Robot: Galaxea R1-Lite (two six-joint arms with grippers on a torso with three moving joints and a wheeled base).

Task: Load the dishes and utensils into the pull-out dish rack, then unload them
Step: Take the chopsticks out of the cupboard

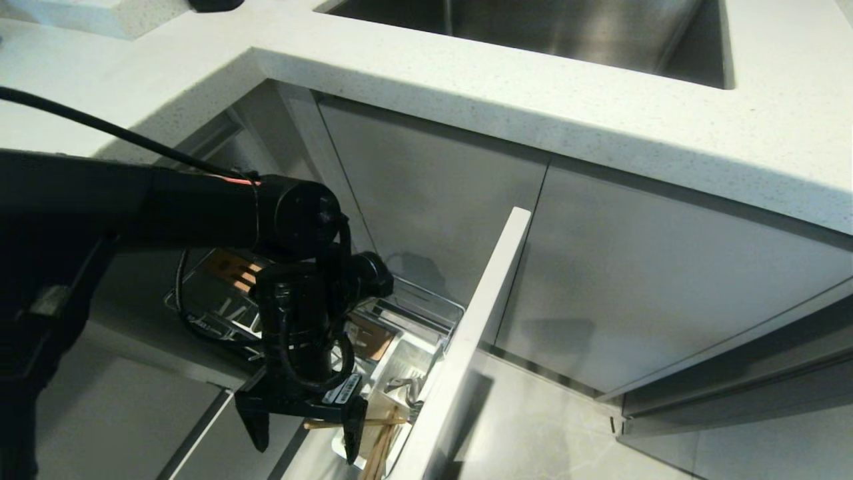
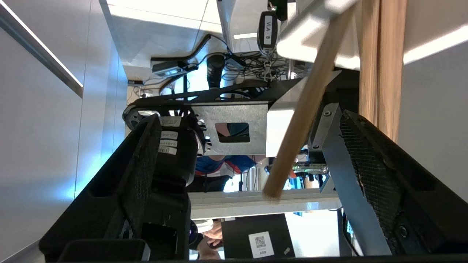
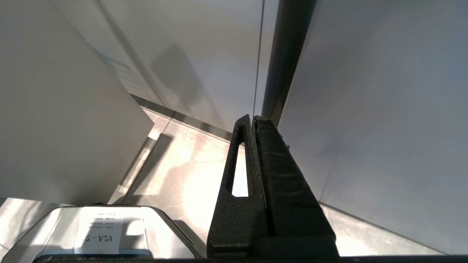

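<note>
The pull-out dish rack (image 1: 426,298) stands drawn out under the counter, with its pale front panel (image 1: 481,313) edge-on. My left gripper (image 1: 304,430) hangs open over the rack's white caddy (image 1: 398,355). The wooden chopsticks (image 1: 380,448) stand in that caddy, just past one fingertip. In the left wrist view one chopstick (image 2: 305,117) slants through the gap of the open left gripper (image 2: 248,117), touching neither pad, and two more stand beside it. A silver piece (image 1: 402,385) in the caddy looks like the spoon. The dishes are out of view. My right gripper (image 3: 253,117) is shut and parked low by the cabinet doors.
The white countertop (image 1: 600,113) with its steel sink (image 1: 566,33) overhangs the rack. Grey cabinet doors (image 1: 653,280) run along the right. The rack's wooden strip (image 1: 233,267) shows behind my left forearm. A person's hand (image 2: 210,237) appears beyond my base in the left wrist view.
</note>
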